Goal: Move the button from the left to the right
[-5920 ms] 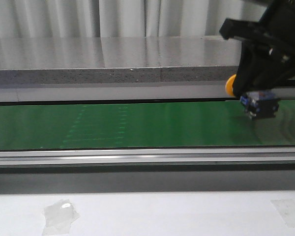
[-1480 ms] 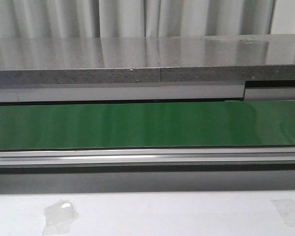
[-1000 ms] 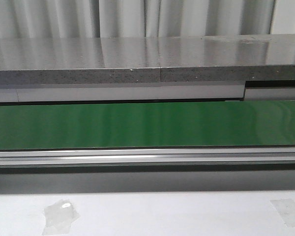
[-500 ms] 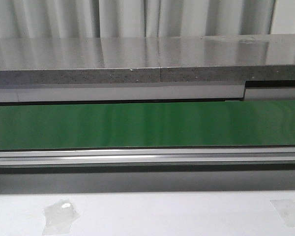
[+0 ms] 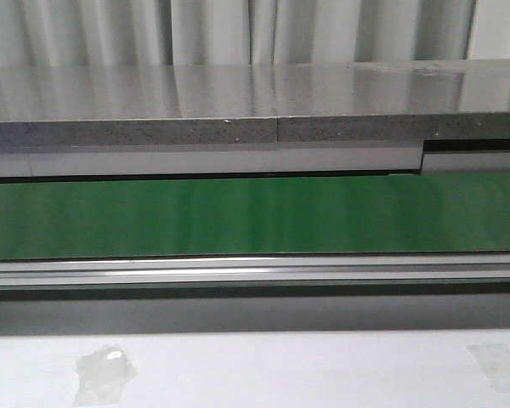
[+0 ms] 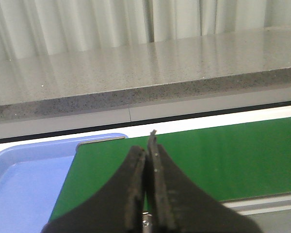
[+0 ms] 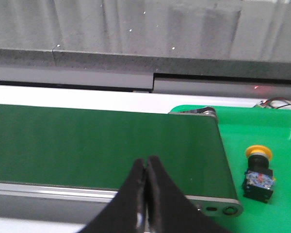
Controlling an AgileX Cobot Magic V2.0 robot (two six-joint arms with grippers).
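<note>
The button (image 7: 259,175), a yellow mushroom cap on a black body with blue marks, lies in the bright green tray (image 7: 276,131) beyond the end of the dark green belt (image 7: 102,145). It shows only in the right wrist view. My right gripper (image 7: 146,160) is shut and empty, held above the belt's near edge, well apart from the button. My left gripper (image 6: 148,148) is shut and empty above the other end of the belt (image 6: 223,160). Neither gripper nor the button shows in the front view.
A blue tray (image 6: 24,170) sits at the belt's left end. A grey stone ledge (image 5: 238,102) runs behind the belt (image 5: 238,217). A metal rail (image 5: 238,272) runs along its front. Two tape patches (image 5: 102,372) lie on the white table.
Several seconds ago the right gripper held the button over the belt's right end in the front view. It has since left that view. My right gripper has shut and is still moving; my left gripper has stayed still.
</note>
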